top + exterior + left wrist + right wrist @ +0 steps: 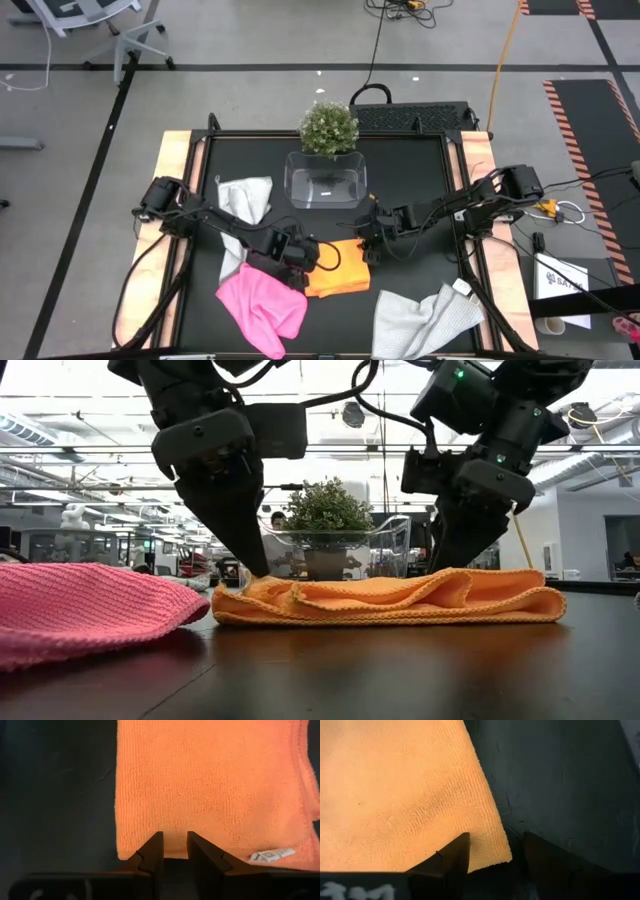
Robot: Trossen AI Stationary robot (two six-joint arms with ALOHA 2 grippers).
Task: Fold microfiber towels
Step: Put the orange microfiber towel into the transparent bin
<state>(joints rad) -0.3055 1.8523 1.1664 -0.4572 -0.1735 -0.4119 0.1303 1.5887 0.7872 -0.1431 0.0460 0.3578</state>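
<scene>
Nearest the front edge of the black desk (400, 170), a crumpled bright pink microfiber towel (262, 305) is lying to the left and a rumpled light grey microfiber towel (425, 320) to the right; neither is being handled.

Just past them, mid-desk, the orange-yellow microfiber towel (390, 597) is lying already doubled over, several layered edges showing along its front in the low view. Both arms are working on it. The left gripper (174, 851) is standing at the towel's left edge, its jaws a narrow gap apart at the hem, nothing visibly pinched between them. The right gripper (496, 851) is standing at the right-hand corner, its jaws partly open, straddling the corner, not closing on cloth.

Judgement: a fold of the orange towel is in hand, the jaws placed either to let go of an edge or to take one; which, the views are not settling. A further fold would call for both jaws pinching the layered edge together and carrying it across evenly, so the layers do not slip.

Farther back, a second light grey microfiber towel (245, 200) is lying left, then a clear plastic tub (326, 180) and a small green potted plant (329, 127).
</scene>
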